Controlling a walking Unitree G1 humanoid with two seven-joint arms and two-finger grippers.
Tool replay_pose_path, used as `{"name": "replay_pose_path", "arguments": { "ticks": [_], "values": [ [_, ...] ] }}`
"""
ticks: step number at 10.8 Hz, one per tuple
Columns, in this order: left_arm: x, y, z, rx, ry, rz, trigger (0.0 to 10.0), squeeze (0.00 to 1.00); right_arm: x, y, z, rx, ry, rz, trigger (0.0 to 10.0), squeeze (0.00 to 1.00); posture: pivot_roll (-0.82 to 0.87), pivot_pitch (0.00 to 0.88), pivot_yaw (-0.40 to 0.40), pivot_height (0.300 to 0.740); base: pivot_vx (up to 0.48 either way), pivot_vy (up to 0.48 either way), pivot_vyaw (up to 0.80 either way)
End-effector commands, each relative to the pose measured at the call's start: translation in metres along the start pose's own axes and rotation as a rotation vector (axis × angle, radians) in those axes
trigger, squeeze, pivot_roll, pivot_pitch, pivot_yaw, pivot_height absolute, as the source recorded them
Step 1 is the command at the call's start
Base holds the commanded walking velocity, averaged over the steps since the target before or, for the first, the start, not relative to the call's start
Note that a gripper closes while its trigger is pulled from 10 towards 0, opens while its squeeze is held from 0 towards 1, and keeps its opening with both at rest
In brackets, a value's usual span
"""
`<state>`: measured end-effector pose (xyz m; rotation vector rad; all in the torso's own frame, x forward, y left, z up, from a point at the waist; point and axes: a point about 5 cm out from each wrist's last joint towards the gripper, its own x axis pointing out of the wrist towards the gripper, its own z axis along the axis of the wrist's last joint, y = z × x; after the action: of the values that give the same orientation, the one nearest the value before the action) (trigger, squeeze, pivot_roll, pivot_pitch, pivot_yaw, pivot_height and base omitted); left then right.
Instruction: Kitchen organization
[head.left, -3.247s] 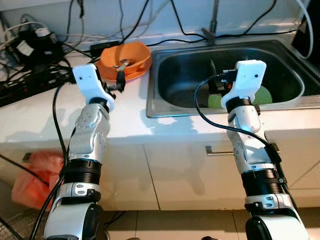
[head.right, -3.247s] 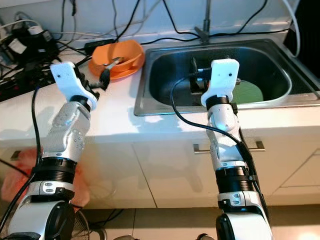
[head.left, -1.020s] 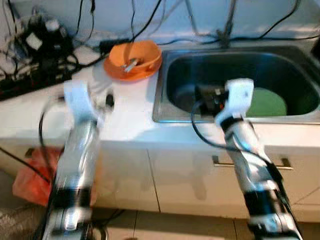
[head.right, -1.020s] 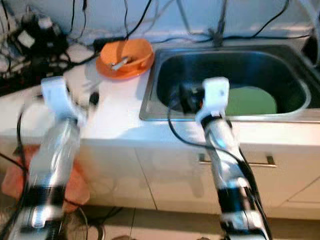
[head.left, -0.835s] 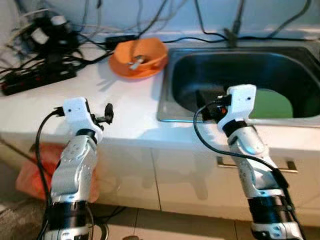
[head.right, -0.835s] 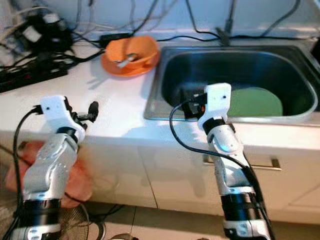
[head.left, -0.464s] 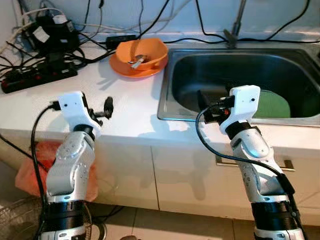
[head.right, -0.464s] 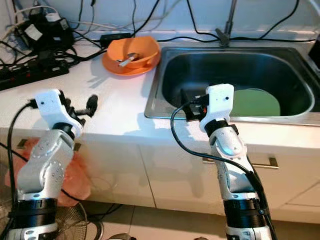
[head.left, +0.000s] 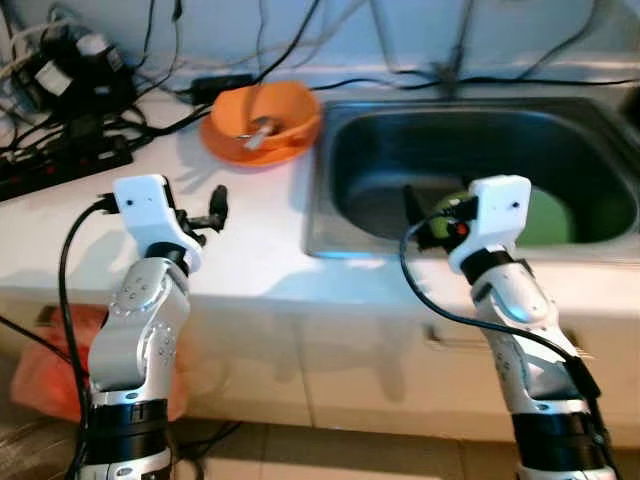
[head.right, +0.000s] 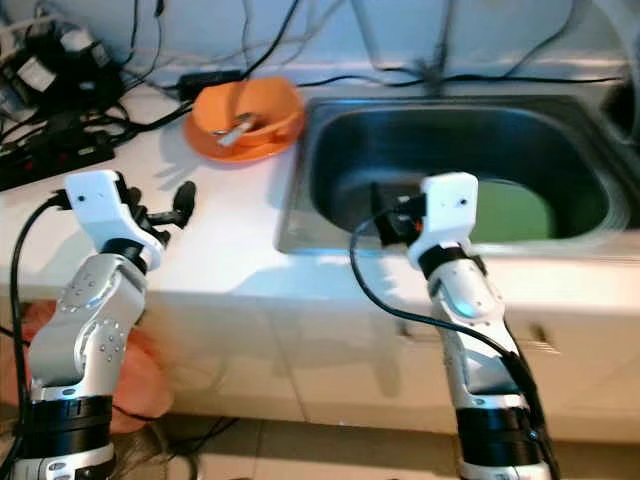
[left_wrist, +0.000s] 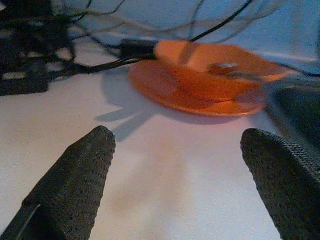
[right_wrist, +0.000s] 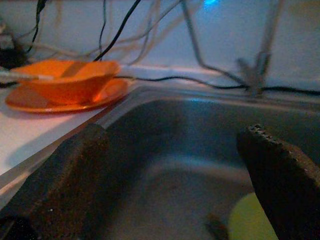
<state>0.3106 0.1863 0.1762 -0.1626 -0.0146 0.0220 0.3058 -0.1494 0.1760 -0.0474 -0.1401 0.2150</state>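
Orange bowl (head.left: 262, 115) on its plate (head.left: 240, 149), back of the white table (head.left: 250, 235) beside the sink (head.left: 340, 150). Left pincer (left_wrist: 185, 185) gapes, aimed at it; right pincer (right_wrist: 175, 185) gapes over the sink. Bowl likely light, rigid, slick: grip the rim.

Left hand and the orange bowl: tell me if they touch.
Apart. The left wrist view shows bare white counter between the open left hand and the orange bowl.

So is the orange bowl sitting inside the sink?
No, the orange bowl sits on an orange plate on the counter, beside the sink.
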Motion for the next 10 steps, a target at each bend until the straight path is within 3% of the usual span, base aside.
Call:
{"name": "replay_pose_path", "arguments": {
  "ticks": [1, 3, 10],
  "values": [
    [0.0002, 0.0046, 0.0029, 0.001, -0.003, 0.019, 10.0, 0.0, 0.001, 0.0056, -0.0005, -0.001, 0.01, 0.021, 10.0, 0.0, 0.1, 0.064, 0.078, 0.74, 0.345, 0.315, 0.0],
    [0.0003, 0.0033, 0.0054, 0.001, -0.016, 0.009, 10.0, 0.0, 0.0008, 0.0066, -0.0005, -0.002, 0.009, 0.02, 10.0, 0.0, 0.1, 0.065, 0.082, 0.74, 0.326, 0.322, 0.0],
    [-0.0023, -0.0024, 0.0031, -0.023, -0.01, -0.013, 10.0, 0.0, -0.0009, 0.009, -0.0047, 0.006, 0.02, 0.01, 10.0, 0.0, 0.11, 0.078, 0.085, 0.74, 0.0, 0.0, 0.0]
  ]
}}
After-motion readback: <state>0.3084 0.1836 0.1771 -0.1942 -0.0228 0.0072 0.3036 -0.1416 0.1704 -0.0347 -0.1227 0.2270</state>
